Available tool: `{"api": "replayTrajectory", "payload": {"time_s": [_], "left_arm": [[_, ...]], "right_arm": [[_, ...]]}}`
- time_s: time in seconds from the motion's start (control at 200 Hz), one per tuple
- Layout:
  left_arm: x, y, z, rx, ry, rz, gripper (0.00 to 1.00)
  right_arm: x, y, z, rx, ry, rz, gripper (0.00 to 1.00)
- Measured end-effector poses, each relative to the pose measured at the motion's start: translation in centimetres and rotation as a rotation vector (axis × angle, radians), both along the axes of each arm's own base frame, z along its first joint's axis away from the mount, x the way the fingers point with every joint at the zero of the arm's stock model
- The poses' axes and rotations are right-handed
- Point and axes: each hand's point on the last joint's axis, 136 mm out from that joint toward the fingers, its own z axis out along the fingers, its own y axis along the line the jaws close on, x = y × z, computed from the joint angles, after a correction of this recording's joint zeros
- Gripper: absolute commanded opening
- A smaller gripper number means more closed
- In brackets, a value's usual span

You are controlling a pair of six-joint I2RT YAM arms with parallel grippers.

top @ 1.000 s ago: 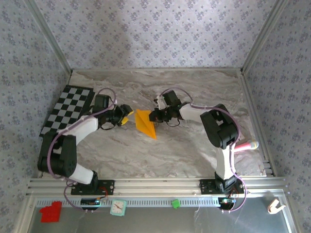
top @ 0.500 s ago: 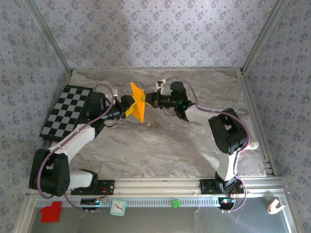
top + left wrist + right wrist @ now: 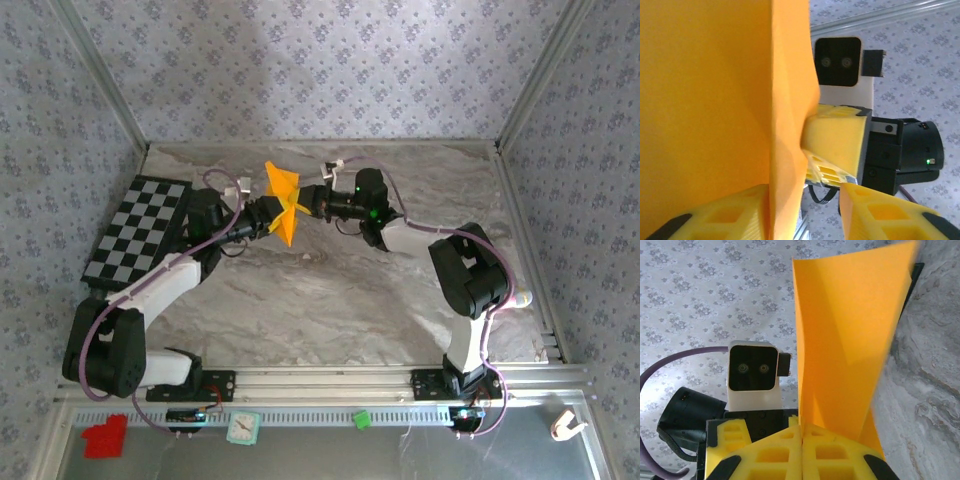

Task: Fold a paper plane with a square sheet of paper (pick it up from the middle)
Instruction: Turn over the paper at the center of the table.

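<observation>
One second on, right hand (image 3: 801,430) pinches the now-raised paper plane (image 3: 840,340), left hand (image 3: 805,200) spread around it.

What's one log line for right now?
right gripper: shut on orange paper | left gripper: open, jaws astride paper | paper: upright, creased

The folded sheet of paper (image 3: 283,200) stands up between the two end effectors over the far middle of the worktop (image 3: 330,300). The left end effector (image 3: 268,216) sits just at its 8 o'clock, and the right end effector (image 3: 303,203) touches it at its 3 o'clock, clamped on its edge. The mat (image 3: 140,230) lies on the worktop well off at the paper's 9 o'clock, against the left wall, and a rail (image 3: 330,378) runs along the near edge at 6 o'clock.
</observation>
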Motion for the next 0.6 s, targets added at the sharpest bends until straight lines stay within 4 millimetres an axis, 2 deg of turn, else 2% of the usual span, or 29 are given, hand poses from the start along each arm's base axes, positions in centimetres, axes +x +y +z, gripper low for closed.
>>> {"api": "replayTrajectory", "payload": {"time_s": [0.155, 0.42, 0.6], "left_arm": [[0.0, -0.1, 0.4, -0.008, -0.022, -0.007, 0.30], [0.2, -0.1, 1.2, -0.020, -0.061, -0.002, 0.27], [0.3, -0.1, 1.1, -0.015, -0.062, 0.006, 0.19]], "right_arm": [[-0.1, -0.1, 0.6, 0.023, -0.001, 0.004, 0.08], [0.0, -0.3, 0.9, 0.037, 0.004, 0.001, 0.12], [-0.1, -0.3, 0.9, 0.038, 0.009, 0.001, 0.19]]}}
